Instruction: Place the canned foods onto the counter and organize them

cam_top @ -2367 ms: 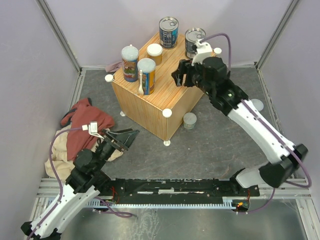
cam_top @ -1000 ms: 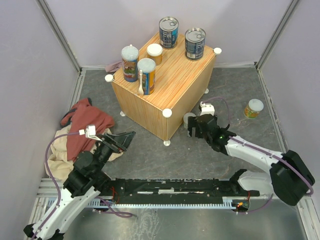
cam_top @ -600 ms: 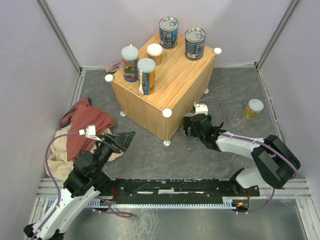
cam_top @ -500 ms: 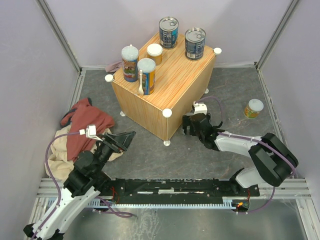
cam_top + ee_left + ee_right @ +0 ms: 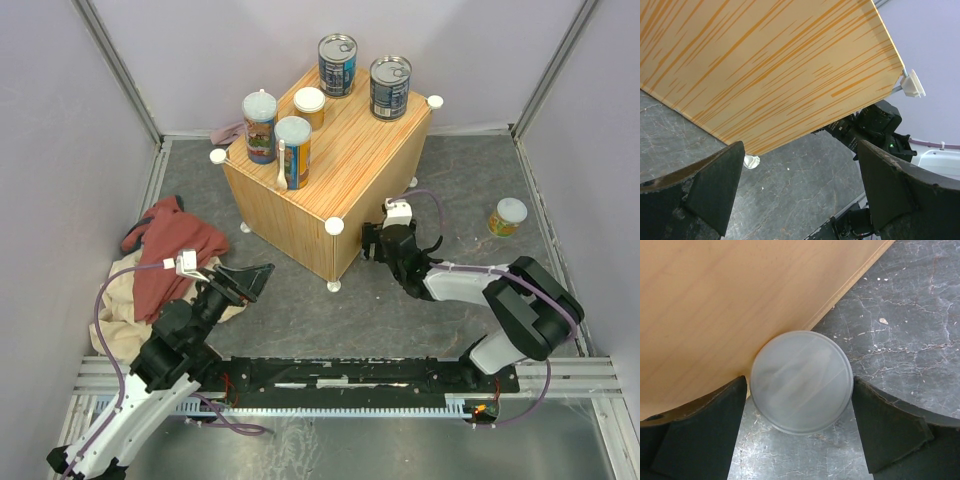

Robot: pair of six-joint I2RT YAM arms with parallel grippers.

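Lilac walls close in a dark marbled floor (image 5: 300,290).

From the top view, the counter (image 5: 340,165) stands mid-floor with five cans (image 5: 292,150) on it: two metal ones at the far edge, two tall ones and a short one to the left. A sixth can (image 5: 508,216) sits on the floor well off to the right. The right gripper (image 5: 383,243) is low beside the counter's near-right wall and hides whatever is under it. The left gripper (image 5: 247,279) hangs near the cloths (image 5: 165,255).

The left wrist view gives only the counter's grained side, a white foot (image 5: 751,161) and the right arm beyond. The left gripper (image 5: 800,170) is spread wide and empty.

The right wrist view alone shows the seventh can (image 5: 801,381). It is upright on the floor and touching the counter's side. The right gripper (image 5: 799,390) stands wide astride it, its pads just beside the rim. A sliver of gap shows at the left pad, so nothing is held.

The seventh can looks stiff and probably light, and its smooth pale lid would be slippery. The better hold is across the side wall below the lid, with the fingers running along the counter rather than wedged against it.
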